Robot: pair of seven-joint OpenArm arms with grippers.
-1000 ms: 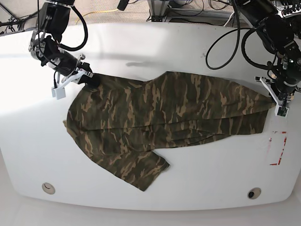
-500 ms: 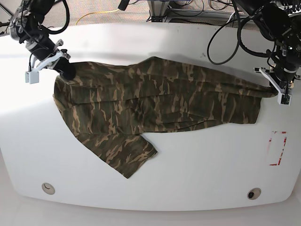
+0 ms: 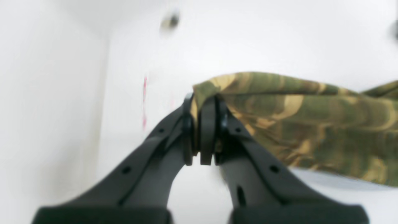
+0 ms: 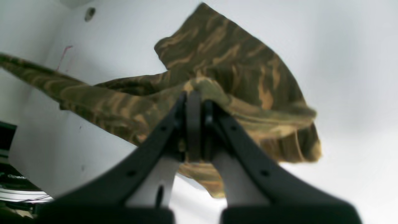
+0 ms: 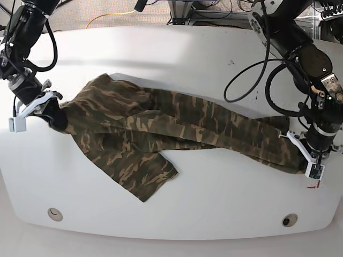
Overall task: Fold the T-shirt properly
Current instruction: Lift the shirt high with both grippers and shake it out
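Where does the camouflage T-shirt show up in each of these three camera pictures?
Base: T-shirt stretched across the table's middle, a hand at each end.
Left wrist: right half, its corner pinched in the left hand.
Right wrist: centre, bunched above the right hand.
Shared landmark: the red mark near the table's edge, also faint in both wrist views.

Bright, even light washes out the white table (image 5: 214,187); both wrist views are softly blurred.
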